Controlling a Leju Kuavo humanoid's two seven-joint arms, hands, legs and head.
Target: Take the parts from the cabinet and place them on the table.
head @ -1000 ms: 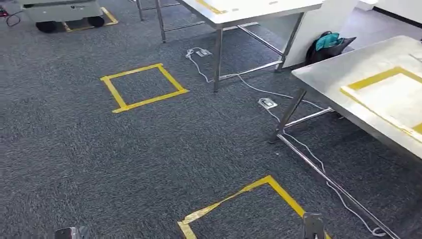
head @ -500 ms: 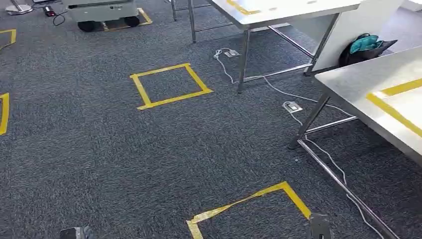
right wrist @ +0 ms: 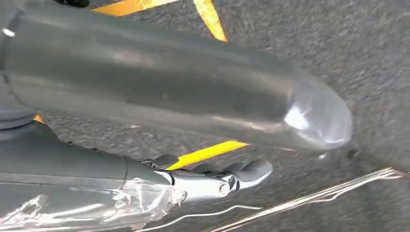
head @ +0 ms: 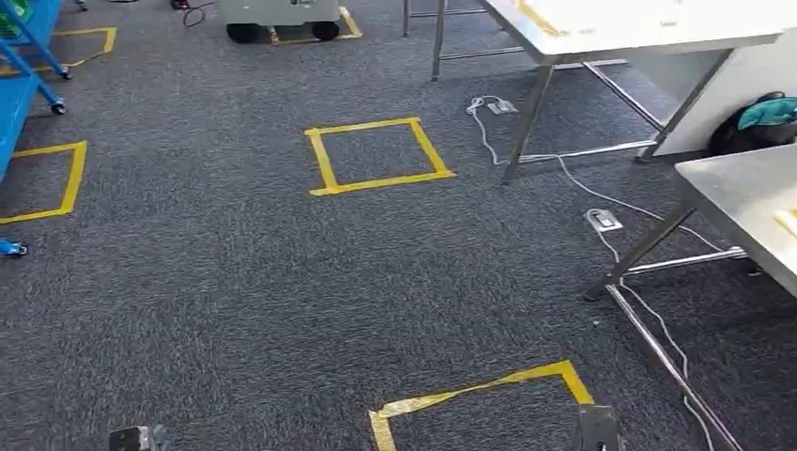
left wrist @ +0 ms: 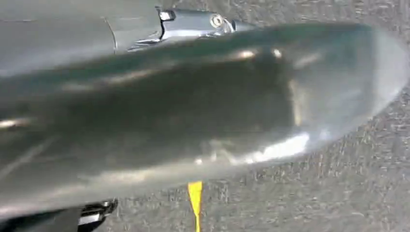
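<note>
The blue cabinet (head: 21, 66) on castors shows at the left edge of the head view, and the edge of a green crate can be made out on it. A steel table (head: 742, 193) with yellow tape stands at the right edge. Both arms hang low, their ends just showing at the bottom of the head view, the left arm (head: 136, 439) and the right arm (head: 597, 428). My left hand (left wrist: 193, 121) hangs over grey carpet with its thick thumb stretched out and nothing in it. My right hand (right wrist: 203, 145) also hangs free, thumb and dark fingers (right wrist: 241, 171) straight, holding nothing.
A second steel table (head: 648, 28) stands at the back right. White cables and floor sockets (head: 601, 221) lie by the table legs. Yellow tape squares (head: 376, 155) mark the carpet. A white wheeled unit (head: 282, 14) is at the back, and a dark bag (head: 761, 122) at the right.
The camera has turned left: the tables and tape squares slid right across the picture, and the blue cabinet has come in at the left edge. The arms hang as before.
</note>
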